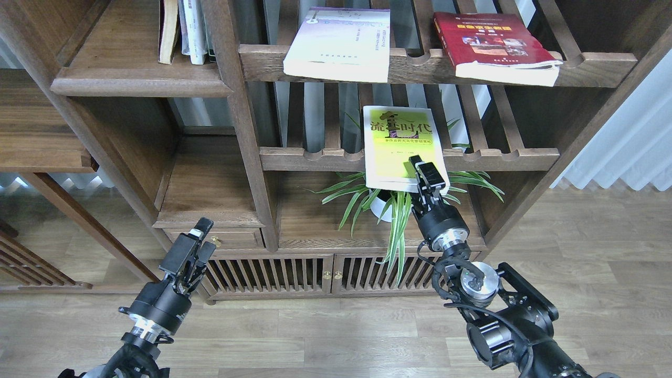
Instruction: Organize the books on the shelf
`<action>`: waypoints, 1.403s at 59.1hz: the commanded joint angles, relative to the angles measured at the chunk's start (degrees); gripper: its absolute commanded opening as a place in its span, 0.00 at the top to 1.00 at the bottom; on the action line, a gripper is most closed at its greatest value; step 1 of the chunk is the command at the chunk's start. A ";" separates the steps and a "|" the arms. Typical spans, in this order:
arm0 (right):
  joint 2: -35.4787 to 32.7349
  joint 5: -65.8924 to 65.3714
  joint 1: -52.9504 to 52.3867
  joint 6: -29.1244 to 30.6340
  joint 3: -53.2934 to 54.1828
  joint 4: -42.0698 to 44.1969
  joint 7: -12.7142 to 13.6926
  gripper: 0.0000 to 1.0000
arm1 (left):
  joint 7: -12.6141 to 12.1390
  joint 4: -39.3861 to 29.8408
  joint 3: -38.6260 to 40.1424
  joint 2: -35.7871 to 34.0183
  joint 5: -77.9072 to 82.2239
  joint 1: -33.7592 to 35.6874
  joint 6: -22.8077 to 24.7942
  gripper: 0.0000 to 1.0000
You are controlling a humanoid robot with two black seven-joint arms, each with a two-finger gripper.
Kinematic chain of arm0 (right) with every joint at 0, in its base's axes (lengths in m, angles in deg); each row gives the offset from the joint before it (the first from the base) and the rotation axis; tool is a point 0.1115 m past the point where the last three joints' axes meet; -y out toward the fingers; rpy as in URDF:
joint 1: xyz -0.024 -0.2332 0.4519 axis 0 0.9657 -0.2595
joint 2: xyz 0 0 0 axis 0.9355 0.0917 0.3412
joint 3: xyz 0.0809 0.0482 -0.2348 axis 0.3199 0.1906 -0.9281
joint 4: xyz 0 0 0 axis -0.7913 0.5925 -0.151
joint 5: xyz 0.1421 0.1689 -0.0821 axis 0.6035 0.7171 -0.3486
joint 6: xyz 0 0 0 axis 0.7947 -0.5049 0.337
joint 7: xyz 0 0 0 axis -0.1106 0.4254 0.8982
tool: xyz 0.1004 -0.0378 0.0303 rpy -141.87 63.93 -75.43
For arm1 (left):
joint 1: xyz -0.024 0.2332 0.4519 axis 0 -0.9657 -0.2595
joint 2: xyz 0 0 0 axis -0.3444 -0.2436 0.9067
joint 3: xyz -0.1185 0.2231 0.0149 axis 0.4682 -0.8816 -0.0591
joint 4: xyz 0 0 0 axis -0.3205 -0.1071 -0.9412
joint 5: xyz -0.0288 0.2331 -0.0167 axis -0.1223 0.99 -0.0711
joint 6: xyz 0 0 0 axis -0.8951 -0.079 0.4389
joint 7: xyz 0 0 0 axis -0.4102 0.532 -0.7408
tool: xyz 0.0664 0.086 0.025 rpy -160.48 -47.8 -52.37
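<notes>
Three books lie flat on slatted racks. The pale lavender-white book (340, 44) and the dark red book (493, 47) rest on the upper rack, both overhanging its front rail. The yellow-green book (399, 147) lies on the lower rack, also overhanging. My right gripper (426, 178) is at that book's near right corner. One finger lies over the cover and the other is also visible above the book. My left gripper (197, 244) hangs low at the left, far from the books, holding nothing. The solid shelf (131, 58) is at the upper left.
A few upright books (186, 29) stand at the right end of the solid shelf. A potted spider plant (391, 202) sits right under the yellow-green book, beside my right wrist. A thick wooden post (244, 131) separates the racks from the left compartments. Slatted cabinet doors (315, 273) are below.
</notes>
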 commanded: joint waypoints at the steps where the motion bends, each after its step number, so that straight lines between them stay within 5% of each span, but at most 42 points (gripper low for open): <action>1: 0.00 -0.17 0.01 0.18 -1.77 0.43 0.09 0.35 | 0.06 0.08 0.10 0.00 0.00 0.00 0.00 0.00; 7: 0.00 -0.17 0.01 0.70 -2.12 0.34 0.09 0.49 | 0.06 0.08 0.10 0.00 0.00 0.00 0.00 0.00; 12: 0.00 -0.08 0.01 0.97 -2.12 0.25 0.17 0.71 | -0.02 0.08 0.10 0.00 0.00 0.00 0.00 0.00; 41: 0.00 -0.43 0.27 4.65 -3.61 0.52 0.53 0.95 | 0.06 0.08 1.06 0.00 0.00 -0.27 0.00 0.00; 63: 0.00 -0.87 2.73 12.83 -4.14 -4.05 1.23 0.95 | -0.02 0.08 0.89 0.00 0.00 -0.35 0.00 0.00; 83: 0.00 -1.05 8.79 13.76 -7.74 -9.68 5.10 0.95 | -1.08 0.00 -0.43 0.00 -5.70 -0.62 0.00 0.00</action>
